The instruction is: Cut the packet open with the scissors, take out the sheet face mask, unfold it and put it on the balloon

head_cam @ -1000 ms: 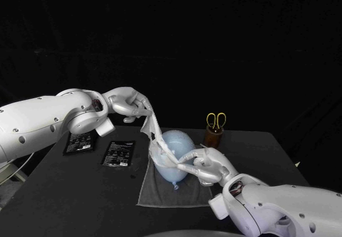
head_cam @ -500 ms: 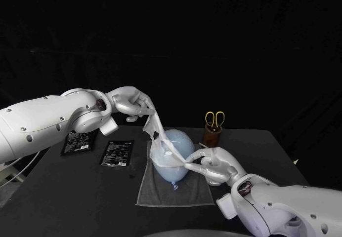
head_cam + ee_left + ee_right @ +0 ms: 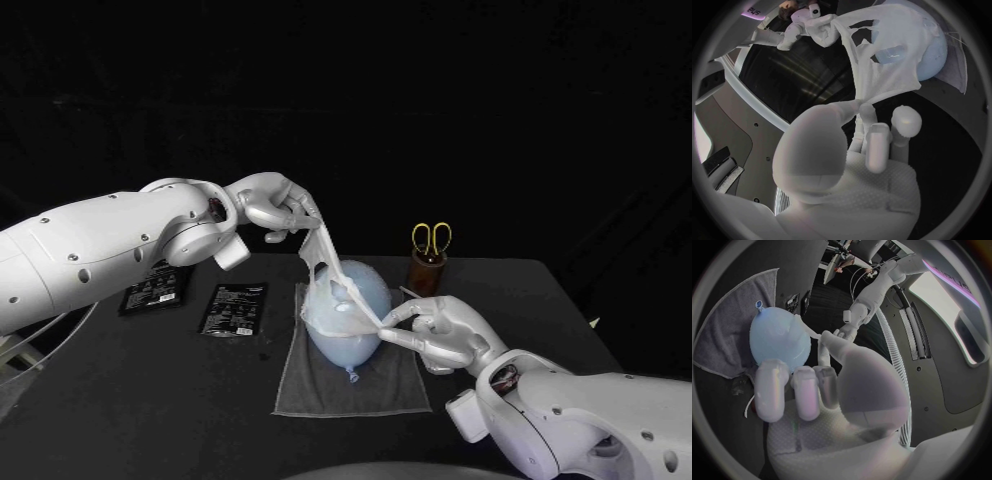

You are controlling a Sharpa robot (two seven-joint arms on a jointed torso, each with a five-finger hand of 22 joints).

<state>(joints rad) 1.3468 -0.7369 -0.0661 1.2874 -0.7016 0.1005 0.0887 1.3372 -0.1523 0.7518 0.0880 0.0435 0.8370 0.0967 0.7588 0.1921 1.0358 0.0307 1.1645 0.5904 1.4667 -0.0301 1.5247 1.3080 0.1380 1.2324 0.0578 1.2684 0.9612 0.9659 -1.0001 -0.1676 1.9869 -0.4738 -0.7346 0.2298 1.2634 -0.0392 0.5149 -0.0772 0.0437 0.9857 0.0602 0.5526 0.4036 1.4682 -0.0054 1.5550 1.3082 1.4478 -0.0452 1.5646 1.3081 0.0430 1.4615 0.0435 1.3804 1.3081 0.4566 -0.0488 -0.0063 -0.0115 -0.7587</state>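
Observation:
A pale blue balloon lies on a grey cloth in the middle of the table. A white sheet mask is stretched slantwise above the balloon. My left hand pinches its upper end, raised above the table's far side. My right hand pinches its lower end beside the balloon's right flank. In the left wrist view the mask spreads from my fingers toward the balloon. The right wrist view has the balloon on the cloth. Yellow-handled scissors stand in a brown holder.
Two black packets lie on the table to the left of the cloth. The brown holder stands at the back, right of the balloon. Right of the holder the table is bare black surface.
My left hand has moved right, my right hand has shifted right, and the mask is pulled tauter and narrower over the balloon.

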